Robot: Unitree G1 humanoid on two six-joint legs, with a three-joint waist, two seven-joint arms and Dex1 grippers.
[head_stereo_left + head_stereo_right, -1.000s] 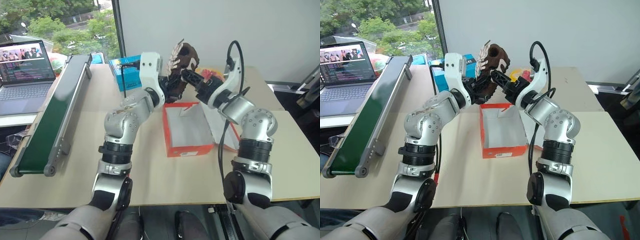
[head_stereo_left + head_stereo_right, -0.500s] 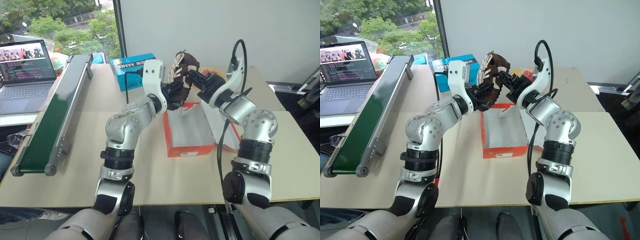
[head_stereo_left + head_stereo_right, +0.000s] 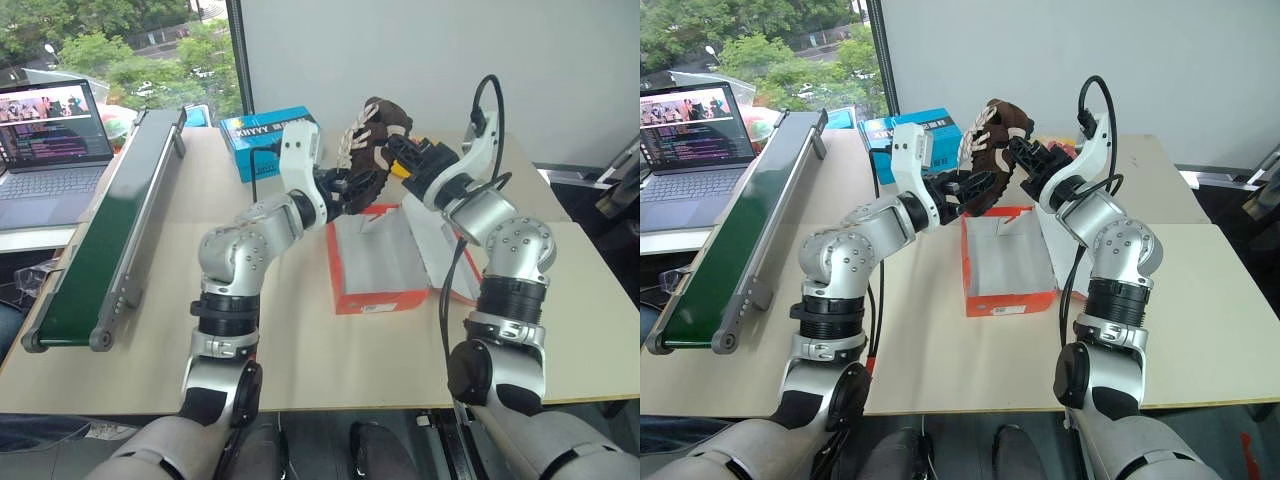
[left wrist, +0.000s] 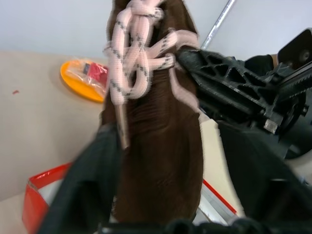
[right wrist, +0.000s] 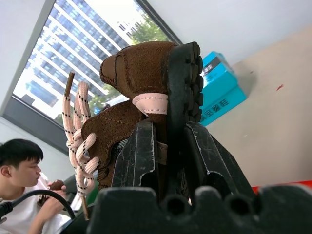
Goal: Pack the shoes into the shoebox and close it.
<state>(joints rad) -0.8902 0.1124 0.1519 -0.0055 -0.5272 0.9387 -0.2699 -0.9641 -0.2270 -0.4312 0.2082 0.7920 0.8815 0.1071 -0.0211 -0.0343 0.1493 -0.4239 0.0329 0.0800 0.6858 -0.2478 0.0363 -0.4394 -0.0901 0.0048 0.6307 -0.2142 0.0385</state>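
Right pincer (image 3: 398,160) clamps the brown shoe (image 3: 372,150) above the open shoebox (image 3: 375,262); left pincer (image 3: 352,185) gapes, fingers beside it.

The shoe (image 5: 146,78) in my right claw (image 5: 168,146) looks like matt brown suede, kinda fuzzy, with woven cream laces (image 4: 134,53) and a knobbly black rubber sole. My claw fingers (image 5: 209,156) are matt black ribbed plastic. The shoebox (image 3: 375,262) is plain cardboard, red-orange outside, dull white inside. The desk (image 3: 300,340) is smooth pale laminate, and the blue carton (image 3: 260,135) is glossy printed card.
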